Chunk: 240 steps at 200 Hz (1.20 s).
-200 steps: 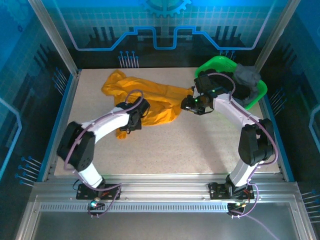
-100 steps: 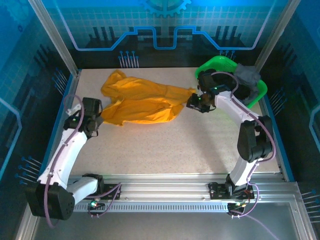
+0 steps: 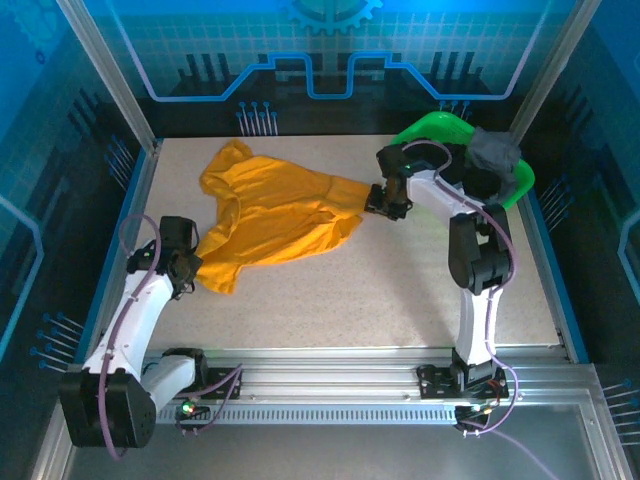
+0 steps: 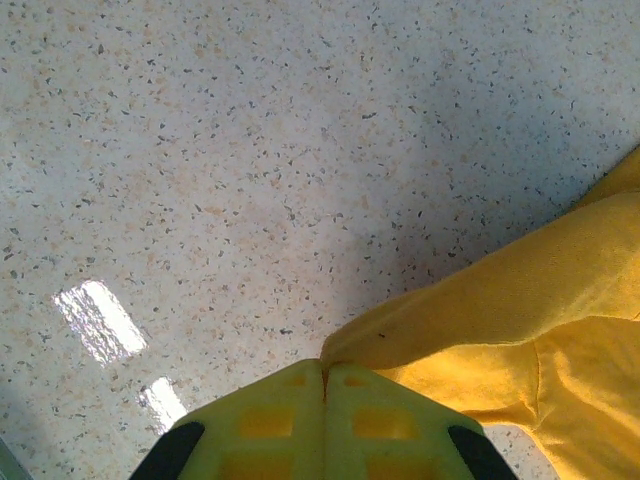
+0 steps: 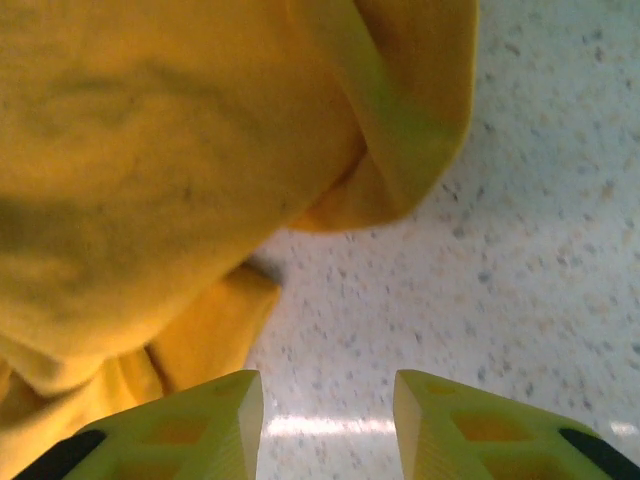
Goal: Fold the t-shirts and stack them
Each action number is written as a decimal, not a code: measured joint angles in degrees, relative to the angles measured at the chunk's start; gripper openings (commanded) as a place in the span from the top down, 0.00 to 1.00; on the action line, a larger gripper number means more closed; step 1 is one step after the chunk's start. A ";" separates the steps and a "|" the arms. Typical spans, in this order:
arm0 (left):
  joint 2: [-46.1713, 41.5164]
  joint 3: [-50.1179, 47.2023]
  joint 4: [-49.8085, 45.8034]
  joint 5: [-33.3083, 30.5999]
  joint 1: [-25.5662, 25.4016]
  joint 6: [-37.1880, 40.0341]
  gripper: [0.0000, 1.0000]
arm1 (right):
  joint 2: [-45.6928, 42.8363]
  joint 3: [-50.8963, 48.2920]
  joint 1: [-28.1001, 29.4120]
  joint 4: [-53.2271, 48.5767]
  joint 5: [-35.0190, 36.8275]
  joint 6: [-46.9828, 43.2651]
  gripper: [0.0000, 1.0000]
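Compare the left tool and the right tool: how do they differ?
The left tool is shut; the right tool is open, with bare table showing in the gap. The left tool pinches an edge of the orange-yellow t-shirt; the right tool holds nothing, the cloth lying just beyond its tips. The left tool is at the shirt's near-left corner, the right tool at its right end by the green basket. Both have yellow fingers.

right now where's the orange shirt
Top view: the shirt lies far left on the table, a corner in the left tool, right end by the right tool.
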 measured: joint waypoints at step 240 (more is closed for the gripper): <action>2.62 0.11 1.79 0.35 0.26 0.00 1.00 | 0.28 4.13 0.02 -1.07 8.98 -0.55 1.00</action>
